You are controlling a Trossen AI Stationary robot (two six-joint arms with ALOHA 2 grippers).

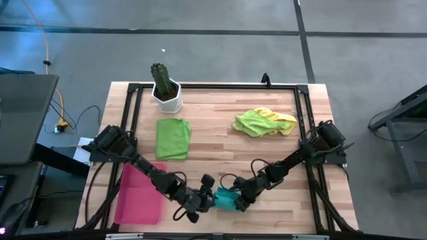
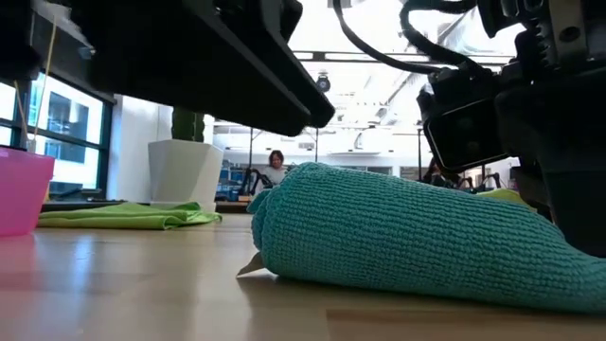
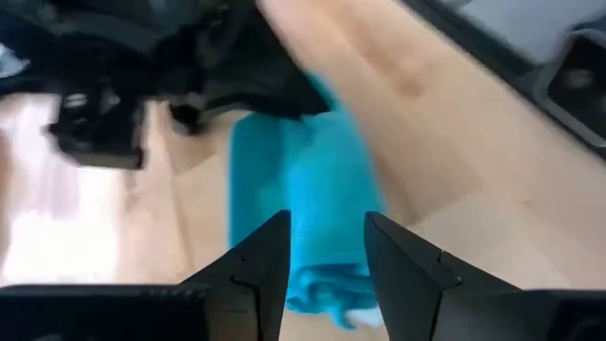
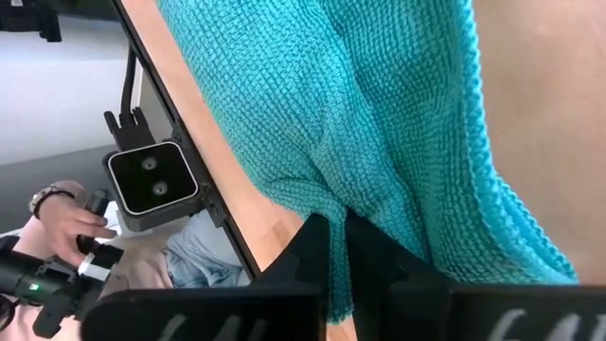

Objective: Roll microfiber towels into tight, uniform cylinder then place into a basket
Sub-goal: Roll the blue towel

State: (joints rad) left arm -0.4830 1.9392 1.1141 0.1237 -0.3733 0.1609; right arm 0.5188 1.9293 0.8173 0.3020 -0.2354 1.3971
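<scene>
The teal towel point(image 1: 223, 198) lies rolled into a thick cylinder on the table near its front edge, and also shows in the low view point(image 2: 398, 237). My left gripper point(image 3: 327, 265) is open, with its fingers in the air above one end of the roll point(image 3: 312, 189). My right gripper point(image 4: 339, 256) is shut on the teal towel at its other side. The green towel point(image 1: 173, 138) lies flat on the table. The lime green towel point(image 1: 250, 123) and the yellow towel point(image 1: 283, 120) lie crumpled together. The pink-red basket point(image 1: 140, 193) sits at the front left. My right gripper pinches a fold of the teal towel's outer layer point(image 4: 331, 204) between its two fingers. The fingers come slanting down from the table's right side. The roll lies on the table along its whole length.
A white pot with a cactus point(image 1: 165, 90) stands at the back left. A black frame point(image 1: 303, 133) runs round the table's edge. A small camera block point(image 4: 151, 185) sits at the front edge, and a person's hand point(image 4: 62, 213) shows beyond it.
</scene>
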